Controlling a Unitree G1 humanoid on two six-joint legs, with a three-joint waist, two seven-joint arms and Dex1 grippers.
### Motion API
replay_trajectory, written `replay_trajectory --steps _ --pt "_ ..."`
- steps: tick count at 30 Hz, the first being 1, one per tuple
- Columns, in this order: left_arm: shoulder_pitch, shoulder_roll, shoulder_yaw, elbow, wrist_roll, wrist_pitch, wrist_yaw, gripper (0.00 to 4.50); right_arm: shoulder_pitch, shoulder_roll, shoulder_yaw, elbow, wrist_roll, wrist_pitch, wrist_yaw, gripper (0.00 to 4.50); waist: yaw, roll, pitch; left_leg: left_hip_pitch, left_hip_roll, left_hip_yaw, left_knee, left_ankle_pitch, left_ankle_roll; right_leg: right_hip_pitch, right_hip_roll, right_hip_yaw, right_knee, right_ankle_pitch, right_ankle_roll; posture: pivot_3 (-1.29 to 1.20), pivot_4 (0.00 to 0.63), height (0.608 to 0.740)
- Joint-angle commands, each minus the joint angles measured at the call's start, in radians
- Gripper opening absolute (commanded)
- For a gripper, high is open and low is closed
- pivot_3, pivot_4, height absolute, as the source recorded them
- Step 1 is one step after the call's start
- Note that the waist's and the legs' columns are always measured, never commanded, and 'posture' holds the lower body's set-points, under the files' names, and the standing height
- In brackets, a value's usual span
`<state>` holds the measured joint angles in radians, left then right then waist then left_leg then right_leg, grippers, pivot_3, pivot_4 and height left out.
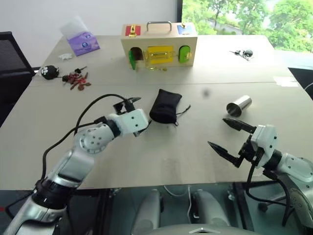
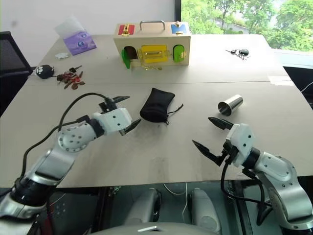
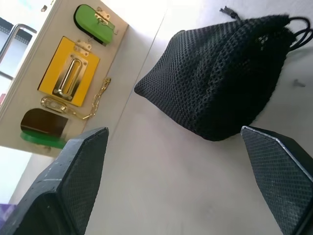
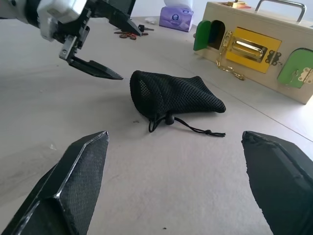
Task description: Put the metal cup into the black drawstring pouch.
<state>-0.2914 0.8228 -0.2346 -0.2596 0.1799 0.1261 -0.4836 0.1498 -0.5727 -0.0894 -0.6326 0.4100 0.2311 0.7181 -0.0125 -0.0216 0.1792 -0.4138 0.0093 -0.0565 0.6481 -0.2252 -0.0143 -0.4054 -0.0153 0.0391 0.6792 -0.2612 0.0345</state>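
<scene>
Metal cup (image 1: pixel 239 105) lying on beige table (image 1: pixel 161 152), window behind; both end effectors released

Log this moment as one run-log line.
left gripper: open, beside black drawstring pouch | right gripper: open, empty | metal cup: lying on table, not in pouch | step: cup not yet grasped

Head pair looks down; both wrist views share pouch (image 3: pixel 220 73)
</scene>
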Motion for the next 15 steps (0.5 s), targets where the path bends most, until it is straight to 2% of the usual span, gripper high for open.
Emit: replay_trajectory --steps 1,5,11,13,15 --pt "-0.071 -0.064 -0.051 0.080 0.093 -0.111 0.020 4.26 0.004 0.005 -0.009 -0.063 -0.023 0.010 -0.054 4.48 0.001 0.000 0.000 0.000 -0.001 0.000 0.000 0.000 0.000 0.000 -0.001 0.000 0.000 0.000 0.000 0.00 0.150 0.740" --pt "-0.117 -0.119 -0.071 0.162 0.122 -0.181 0.006 2.88 -0.011 0.013 -0.002 -0.081 -0.027 0.047 -0.101 4.50 0.000 0.000 0.000 0.000 -0.001 0.000 0.001 0.000 0.000 0.000 -0.001 0.000 0.001 0.000 0.000 0.00 0.150 0.740" --pt "-0.156 -0.151 -0.047 0.231 0.106 -0.218 -0.031 0.02 -0.060 0.021 -0.018 -0.097 -0.049 0.123 -0.188 4.50 -0.002 0.000 0.000 0.000 -0.001 -0.001 0.001 0.000 0.000 0.000 0.000 -0.001 0.001 0.000 0.000 0.00 0.150 0.740" --pt "-0.162 -0.159 -0.032 0.241 0.078 -0.206 -0.053 0.02 -0.097 0.025 -0.024 -0.094 -0.044 0.171 -0.222 4.50 -0.002 0.000 0.000 0.000 -0.001 -0.001 0.001 0.000 0.000 0.000 0.000 0.000 0.001 0.000 0.000 0.00 0.150 0.740" --pt "-0.164 -0.170 -0.015 0.237 0.049 -0.180 -0.076 0.02 -0.132 -0.023 0.003 -0.104 -0.118 0.241 -0.254 4.50 -0.001 0.000 0.000 0.000 -0.001 -0.001 0.002 0.000 0.000 0.000 0.000 -0.001 0.002 0.000 0.000 0.00 0.150 0.740"
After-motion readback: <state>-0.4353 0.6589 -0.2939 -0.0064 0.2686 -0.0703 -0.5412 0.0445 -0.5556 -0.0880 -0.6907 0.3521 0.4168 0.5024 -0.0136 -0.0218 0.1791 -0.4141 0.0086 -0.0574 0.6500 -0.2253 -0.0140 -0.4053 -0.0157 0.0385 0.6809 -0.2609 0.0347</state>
